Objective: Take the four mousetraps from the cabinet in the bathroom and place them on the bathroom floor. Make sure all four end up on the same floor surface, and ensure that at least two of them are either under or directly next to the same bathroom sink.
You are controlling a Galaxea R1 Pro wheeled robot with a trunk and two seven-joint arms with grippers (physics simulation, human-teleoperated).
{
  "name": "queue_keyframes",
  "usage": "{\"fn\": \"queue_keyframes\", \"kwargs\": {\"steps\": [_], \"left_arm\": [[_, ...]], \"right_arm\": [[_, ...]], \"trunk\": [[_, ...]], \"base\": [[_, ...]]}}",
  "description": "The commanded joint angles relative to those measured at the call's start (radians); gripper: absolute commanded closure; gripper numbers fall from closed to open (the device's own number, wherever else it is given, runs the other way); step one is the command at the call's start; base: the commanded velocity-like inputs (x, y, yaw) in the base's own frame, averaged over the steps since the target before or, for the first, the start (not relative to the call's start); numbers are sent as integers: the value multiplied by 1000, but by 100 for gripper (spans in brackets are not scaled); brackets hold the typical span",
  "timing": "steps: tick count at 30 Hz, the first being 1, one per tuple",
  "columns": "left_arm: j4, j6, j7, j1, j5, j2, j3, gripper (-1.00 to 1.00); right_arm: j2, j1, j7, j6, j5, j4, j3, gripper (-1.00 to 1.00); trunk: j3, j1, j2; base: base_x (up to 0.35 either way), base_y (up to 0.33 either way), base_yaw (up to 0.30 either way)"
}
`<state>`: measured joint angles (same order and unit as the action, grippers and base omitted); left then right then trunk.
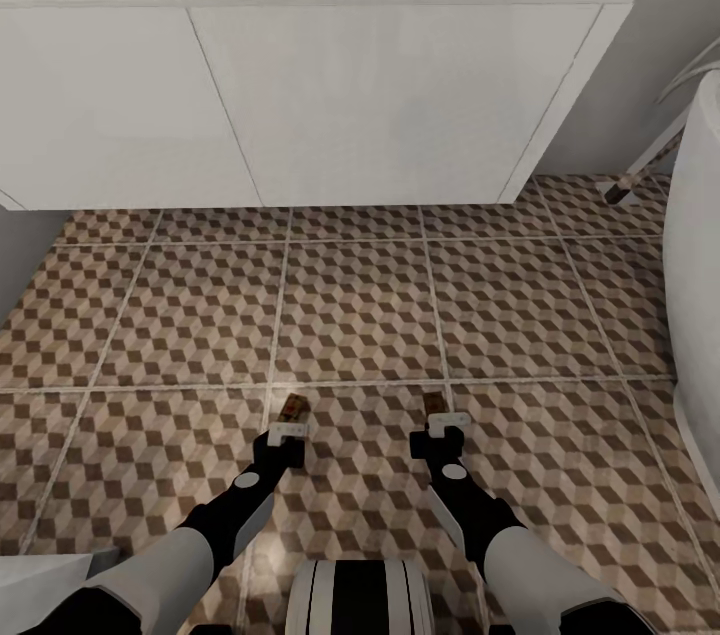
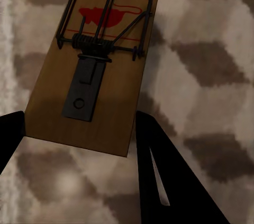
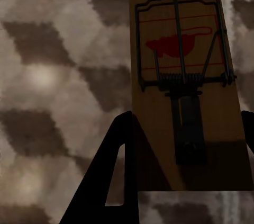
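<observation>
Two traps are in my hands, one each, and both arms reach forward and down over the bathroom floor. My left hand sits low over the tiles with the left trap sticking out ahead of its fingertips; my right hand is level with it, well apart, with the right trap poking out the same way. From the left wrist, the left trap shows its face: brown wood, a dark wire bar and spring, a red mouse print; its near end lies between my two dark fingers, which are set about as wide as the board, and the left hand seems to grip it by the edges, though I cannot see the contact itself. From the right wrist, the right trap looks the same, its near end between my fingers, the right hand closed to the board's width. I cannot tell whether either trap touches the floor or hangs just above it. Both sit near a grout line crossing the tiles. Ahead stands a white unit with flat doors, its base hanging above the floor. At my right curves a white fixture, and my own base shows below.
</observation>
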<state>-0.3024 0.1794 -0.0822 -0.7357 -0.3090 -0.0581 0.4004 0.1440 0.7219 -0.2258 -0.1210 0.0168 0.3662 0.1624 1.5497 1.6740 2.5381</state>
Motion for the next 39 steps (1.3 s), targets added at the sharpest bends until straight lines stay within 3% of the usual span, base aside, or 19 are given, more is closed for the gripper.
{"fn": "queue_keyframes", "kwargs": {"steps": [1, 7, 16, 34, 39], "left_arm": [[1, 3, -11, -1, -6, -1, 6, 100], [1, 2, -27, -1, -13, -10, 2, 100], [0, 2, -30, -1, -12, -13, 1, 100], [0, 3, -31, -1, -9, -12, 1, 100], [0, 3, -31, -1, -9, -12, 1, 100]], "right_arm": [[0, 1, -9, -2, 2, -1, 7, 100], [-3, 1, -10, -2, 2, -1, 6, 100], [-6, 1, -10, -3, 3, -1, 6, 100], [-6, 1, -9, -3, 0, 2, 12, 100], [-5, 1, -9, -7, 0, 2, 12, 100]], "trunk": [[0, 0, 0], [0, 0, 0], [35, 4, 2], [35, 4, 2], [55, 6, 3]], "base": [[0, 0, 0], [0, 0, 0], [0, 0, 0], [0, 0, 0], [0, 0, 0]]}}
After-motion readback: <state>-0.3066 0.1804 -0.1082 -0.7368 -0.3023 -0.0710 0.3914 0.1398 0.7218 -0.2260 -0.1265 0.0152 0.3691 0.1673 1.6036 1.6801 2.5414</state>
